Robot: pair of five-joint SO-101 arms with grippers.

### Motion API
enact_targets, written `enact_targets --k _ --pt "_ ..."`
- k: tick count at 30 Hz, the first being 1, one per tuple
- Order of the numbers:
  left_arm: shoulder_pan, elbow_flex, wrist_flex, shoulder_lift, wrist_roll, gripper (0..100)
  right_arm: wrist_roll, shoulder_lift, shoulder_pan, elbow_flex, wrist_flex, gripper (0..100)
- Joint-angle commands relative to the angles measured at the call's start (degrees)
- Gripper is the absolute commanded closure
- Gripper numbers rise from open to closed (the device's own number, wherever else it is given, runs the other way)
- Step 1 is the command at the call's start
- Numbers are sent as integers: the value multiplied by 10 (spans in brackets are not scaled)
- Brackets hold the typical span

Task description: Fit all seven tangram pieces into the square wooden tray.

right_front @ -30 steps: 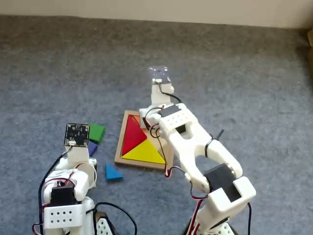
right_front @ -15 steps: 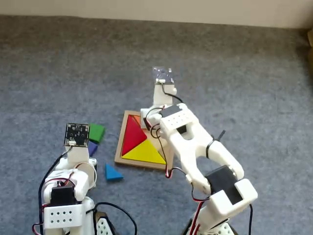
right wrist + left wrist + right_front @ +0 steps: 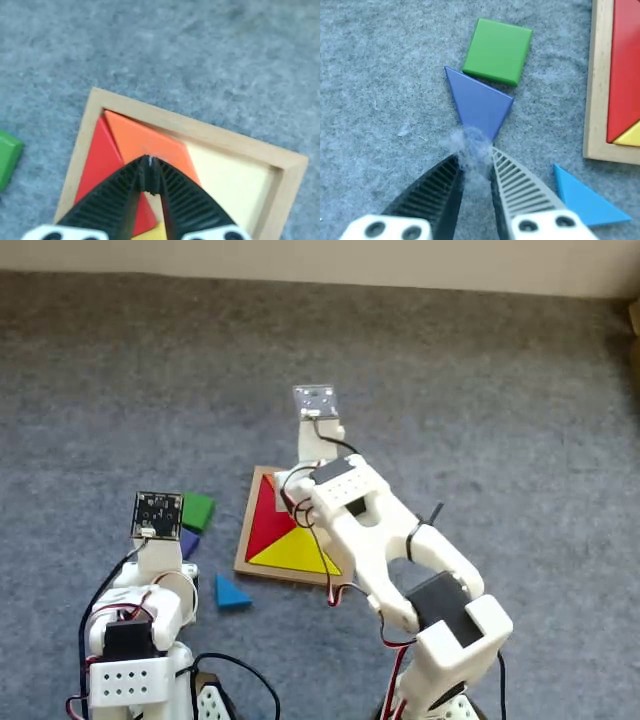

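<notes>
My right hand point(image 3: 150, 175) is closed, its two ribbed black fingers meeting at the tips, and I see nothing held between them. It hangs just over the orange piece point(image 3: 145, 142), which lies in one corner of the square wooden tray point(image 3: 200, 131). I cannot tell whether the tips touch the piece. The orange piece sits edge to edge with a red triangle point(image 3: 102, 160). On the orange piece's other side is a stretch of the tray's pale bare floor point(image 3: 230, 185). In the high view a yellow triangle point(image 3: 295, 552) fills the part of the tray nearest the arms and meets the red one. The right arm stretches across the rest of the tray.

My left hand point(image 3: 475, 157) is open only a narrow slit and holds nothing. Its fingertips rest at the sharp point of a dark blue triangle point(image 3: 480, 105) lying flat on the grey, felt-like worktop point(image 3: 500, 390). A wisp of grey fluff sits where the tips meet that point. The triangle's opposite edge touches, or very nearly touches, a green square point(image 3: 498, 50). Both pieces lie outside the tray, just beside its left rim as the high view shows it. A light blue triangle point(image 3: 585, 197) lies apart from them, also on the worktop, near the tray corner closest to the left arm.
</notes>
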Motion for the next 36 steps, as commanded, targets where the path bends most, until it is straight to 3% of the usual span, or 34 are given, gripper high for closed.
enact_targets --k 1,5,9,31,36 --pt "6 15 -8 -5 -2 923 2 3 -16 -15 -4 994" --pt "6 15 -8 -5 -2 923 65 -35 -15 -18 -4 994" --pt "6 15 -8 -5 -2 923 79 -130 -11 -3 0 994" --pt "6 15 -8 -5 -2 923 78 -778 14 483 2 994" --pt "6 15 -8 -5 -2 923 77 -929 51 587 3 994"
